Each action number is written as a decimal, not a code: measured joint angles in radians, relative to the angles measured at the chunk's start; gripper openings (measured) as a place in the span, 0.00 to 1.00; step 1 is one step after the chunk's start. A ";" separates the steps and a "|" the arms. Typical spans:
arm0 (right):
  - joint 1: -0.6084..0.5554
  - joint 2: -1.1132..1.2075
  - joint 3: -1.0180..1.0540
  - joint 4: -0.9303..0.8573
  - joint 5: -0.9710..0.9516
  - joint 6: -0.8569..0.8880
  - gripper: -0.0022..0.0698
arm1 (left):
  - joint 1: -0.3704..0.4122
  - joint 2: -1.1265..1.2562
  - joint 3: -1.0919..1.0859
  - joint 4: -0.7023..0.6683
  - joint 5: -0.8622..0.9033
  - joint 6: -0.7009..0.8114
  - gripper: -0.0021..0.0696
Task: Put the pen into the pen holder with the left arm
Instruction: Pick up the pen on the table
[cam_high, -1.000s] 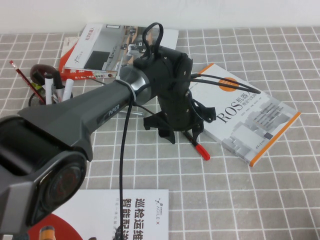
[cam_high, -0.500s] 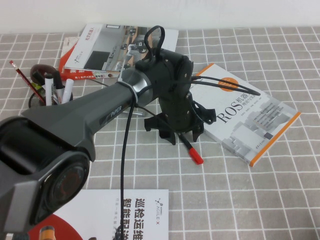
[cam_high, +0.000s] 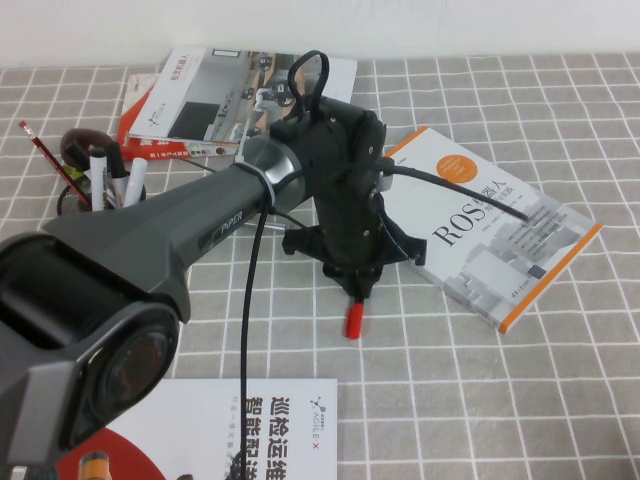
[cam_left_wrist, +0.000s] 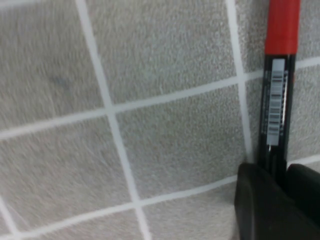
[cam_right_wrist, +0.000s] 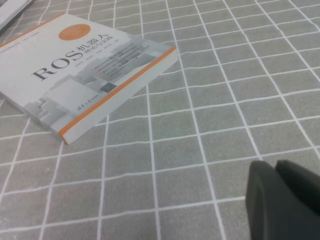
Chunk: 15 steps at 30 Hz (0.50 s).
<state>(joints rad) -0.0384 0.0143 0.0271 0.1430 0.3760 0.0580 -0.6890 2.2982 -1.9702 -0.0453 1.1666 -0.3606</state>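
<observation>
Swung since a moment ago, the pen (cam_high: 353, 318) now lies nearly flat, pinched in my left gripper (cam_high: 352, 283) over the tablecloth (cam_high: 520, 400); pen holder (cam_high: 100, 190) far left; right gripper (cam_right_wrist: 282, 200) pressed together.

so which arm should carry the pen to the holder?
Left. Its end effector is shut on the pen, and the holder sits on its side. The right end effector is off beside the book.

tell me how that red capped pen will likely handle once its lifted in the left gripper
The pen looks slim, rigid and probably light. The left gripper pinches its round smooth barrel near one end, so it could swing or slip. The right gripper hovers over bare cloth beside the ROS book.
</observation>
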 joint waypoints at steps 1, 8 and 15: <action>0.000 0.000 0.000 0.000 0.000 0.000 0.01 | 0.000 0.000 0.000 0.007 0.003 0.028 0.11; 0.000 0.000 0.000 0.000 0.000 0.000 0.01 | 0.000 0.000 -0.001 0.031 0.025 0.146 0.11; 0.000 0.000 0.000 0.000 0.000 0.000 0.01 | 0.000 -0.006 -0.001 0.067 0.047 0.232 0.11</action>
<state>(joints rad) -0.0384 0.0143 0.0271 0.1430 0.3760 0.0580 -0.6890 2.2924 -1.9709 0.0215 1.2136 -0.1287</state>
